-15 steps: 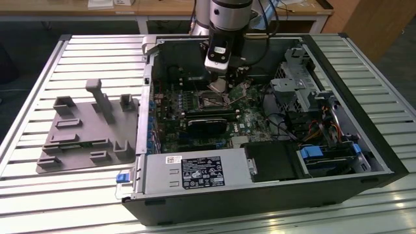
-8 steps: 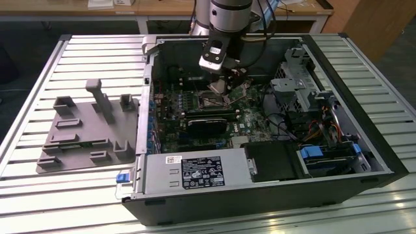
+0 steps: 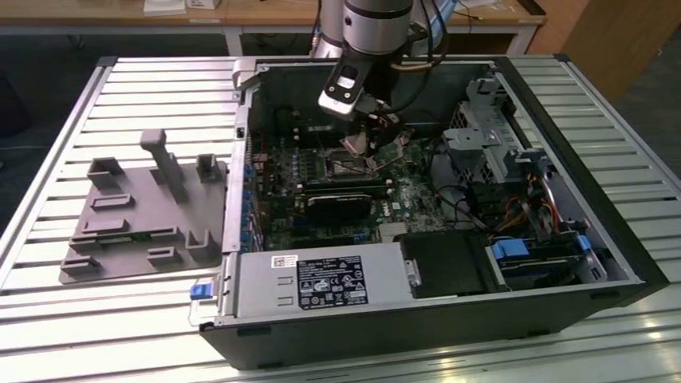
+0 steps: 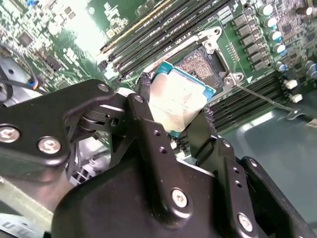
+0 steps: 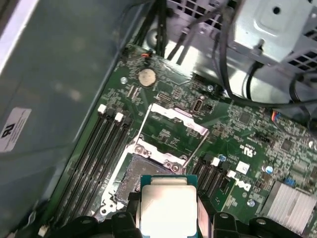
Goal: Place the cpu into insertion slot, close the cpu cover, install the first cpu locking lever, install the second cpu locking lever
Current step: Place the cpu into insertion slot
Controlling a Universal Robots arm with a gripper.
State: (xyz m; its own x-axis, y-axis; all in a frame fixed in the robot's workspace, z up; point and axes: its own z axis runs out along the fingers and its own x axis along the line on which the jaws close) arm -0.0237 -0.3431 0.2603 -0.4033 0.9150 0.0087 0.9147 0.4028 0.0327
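Motherboard (image 5: 257, 144) below; tool (image 4: 176, 102) clenched on cpu (image 5: 167, 208), close over open insertion slot (image 4: 202, 62)

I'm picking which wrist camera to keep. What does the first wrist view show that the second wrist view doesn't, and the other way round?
First wrist view: the metal cover swung up off the socket, a coin battery, a grey drive cage. Second wrist view: the bolted black linkage and a row of silver capacitors. Both: the gripper shut on the chip, near the open socket, not yet in it, beside memory slots.
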